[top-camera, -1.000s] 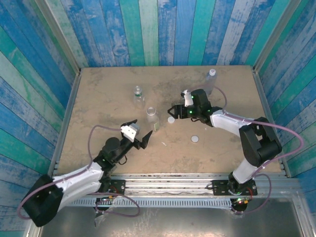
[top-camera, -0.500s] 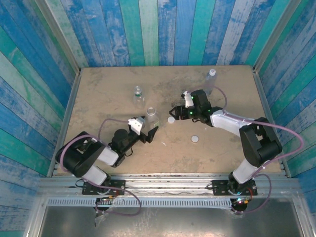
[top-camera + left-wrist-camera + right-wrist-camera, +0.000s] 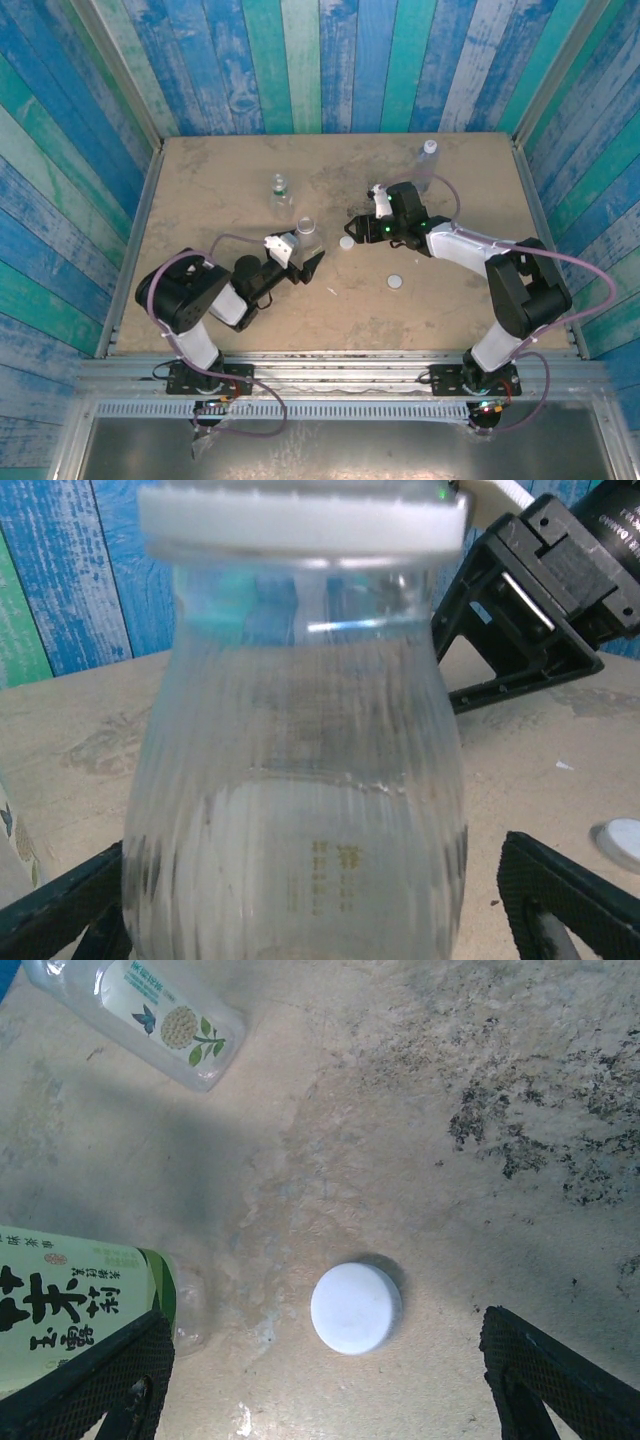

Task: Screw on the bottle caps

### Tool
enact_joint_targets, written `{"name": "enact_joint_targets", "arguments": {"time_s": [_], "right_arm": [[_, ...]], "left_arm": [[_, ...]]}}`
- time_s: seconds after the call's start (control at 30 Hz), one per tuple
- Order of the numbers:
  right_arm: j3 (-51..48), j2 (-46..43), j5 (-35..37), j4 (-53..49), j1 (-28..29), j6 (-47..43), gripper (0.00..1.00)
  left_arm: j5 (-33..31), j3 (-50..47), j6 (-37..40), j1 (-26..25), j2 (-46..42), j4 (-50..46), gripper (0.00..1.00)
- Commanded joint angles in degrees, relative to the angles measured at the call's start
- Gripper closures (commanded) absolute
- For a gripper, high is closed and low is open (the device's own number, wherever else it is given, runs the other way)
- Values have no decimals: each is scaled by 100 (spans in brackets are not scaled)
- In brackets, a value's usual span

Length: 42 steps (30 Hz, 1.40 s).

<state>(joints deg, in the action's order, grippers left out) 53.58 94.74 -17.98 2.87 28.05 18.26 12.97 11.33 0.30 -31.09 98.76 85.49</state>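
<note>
A clear bottle (image 3: 308,234) with a pale green label stands uncapped mid-table. My left gripper (image 3: 305,256) is open, one finger on each side of it. In the left wrist view this bottle (image 3: 300,730) stands close between the black fingers (image 3: 565,900), with a gap on the right side. A white cap (image 3: 346,242) lies flat just right of the bottle. My right gripper (image 3: 352,226) hovers over it, open. The right wrist view has the cap (image 3: 355,1307) centred between the open fingers (image 3: 560,1380), and the green label (image 3: 70,1305) at the left edge.
A short bottle (image 3: 279,192) with a small label stands behind and left. A blue-tinted capped bottle (image 3: 428,158) stands at the far right. A second white cap (image 3: 395,282) lies nearer the front. Raised rims and blue plank walls border the table.
My left arm has folded in and swung its gripper right and back, from just front-left of the green-label bottle to either side of it. The right gripper has hardly moved.
</note>
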Motion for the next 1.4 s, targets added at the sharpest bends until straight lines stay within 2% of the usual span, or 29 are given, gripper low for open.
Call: {"name": "enact_joint_targets", "arguments": {"time_s": [0.0, 0.27, 0.37, 0.5, 0.63, 0.83, 1.13, 1.2, 1.37], "right_arm": [[100, -101, 57, -121, 25, -111, 18], [255, 50, 172, -246, 107, -170, 18], [339, 204, 452, -284, 248, -286, 19], [544, 432, 881, -465, 516, -464, 19], [778, 654, 1567, -783, 952, -750, 19], [998, 1003, 2043, -1091, 1191, -930, 22], [1235, 1397, 2185, -1271, 1113, -692, 31], [1253, 1442, 2167, -1293, 1114, -699, 37], [1307, 1550, 2205, -1339, 1104, -714, 40]], "left_arm": [[269, 146, 155, 52, 366, 464, 12], [457, 251, 242, 88, 572, 476, 25], [426, 224, 229, 94, 555, 510, 35], [449, 227, 200, 95, 549, 478, 38], [447, 203, 189, 94, 562, 504, 38], [446, 205, 197, 103, 576, 479, 38], [575, 274, 225, 103, 592, 363, 37], [579, 287, 241, 103, 614, 339, 36], [644, 312, 260, 103, 628, 320, 35]]}}
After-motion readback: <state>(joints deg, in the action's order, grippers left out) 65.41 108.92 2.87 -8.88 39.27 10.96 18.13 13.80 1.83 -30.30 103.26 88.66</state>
